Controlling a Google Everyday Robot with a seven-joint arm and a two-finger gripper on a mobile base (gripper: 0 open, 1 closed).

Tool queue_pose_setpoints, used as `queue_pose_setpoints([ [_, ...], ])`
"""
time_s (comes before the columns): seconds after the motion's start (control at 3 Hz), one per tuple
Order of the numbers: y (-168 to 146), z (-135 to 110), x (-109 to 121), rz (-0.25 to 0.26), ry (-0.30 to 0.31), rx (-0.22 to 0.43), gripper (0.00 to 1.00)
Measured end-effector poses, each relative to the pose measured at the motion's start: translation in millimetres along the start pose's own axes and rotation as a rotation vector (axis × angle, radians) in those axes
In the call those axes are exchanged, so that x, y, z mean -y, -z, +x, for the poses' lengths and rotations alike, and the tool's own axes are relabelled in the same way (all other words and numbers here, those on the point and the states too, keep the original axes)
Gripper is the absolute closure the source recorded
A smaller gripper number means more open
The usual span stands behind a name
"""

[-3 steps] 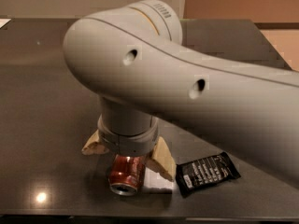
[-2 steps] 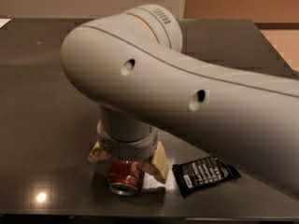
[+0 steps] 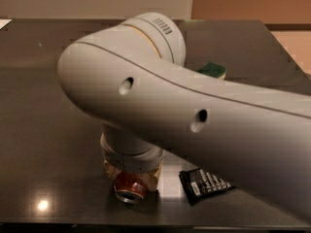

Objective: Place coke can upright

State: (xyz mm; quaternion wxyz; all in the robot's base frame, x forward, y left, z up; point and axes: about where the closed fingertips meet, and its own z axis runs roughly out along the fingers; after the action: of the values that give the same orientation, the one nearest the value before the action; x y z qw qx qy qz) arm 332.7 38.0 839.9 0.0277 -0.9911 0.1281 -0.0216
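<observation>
The table [image 3: 39, 130] carries the arm [image 3: 194, 110] reaching across it. Near the front edge, the gripper [image 3: 131, 176] is closing around the can [image 3: 129, 188], which lies on its side. Lift clear, rotate vertical, lower squarely, and avoid the packet [image 3: 204, 183] alongside.

end effector [image 3: 132, 177]: closed in on coke can [image 3: 129, 187] | arm [image 3: 194, 96]: swung | green sponge [image 3: 212, 70]: uncovered

Kitchen-like — dark countertop [image 3: 48, 130], sponge [image 3: 212, 70]

Matt gripper [image 3: 132, 175] over glossy metal coke can [image 3: 130, 188], reflective table [image 3: 48, 130], smooth plastic arm [image 3: 204, 86]
</observation>
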Motion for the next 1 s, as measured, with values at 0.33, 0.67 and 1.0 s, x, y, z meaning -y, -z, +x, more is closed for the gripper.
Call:
queue_pose_setpoints([
  [0.33, 7, 4, 6, -0.010, -0.045, 0.050, 0.87],
  [0.67, 31, 13, 17, 0.003, -0.137, 0.127, 1.00],
  [1.0, 66, 25, 30, 0.056, -0.244, 0.201, 1.00],
])
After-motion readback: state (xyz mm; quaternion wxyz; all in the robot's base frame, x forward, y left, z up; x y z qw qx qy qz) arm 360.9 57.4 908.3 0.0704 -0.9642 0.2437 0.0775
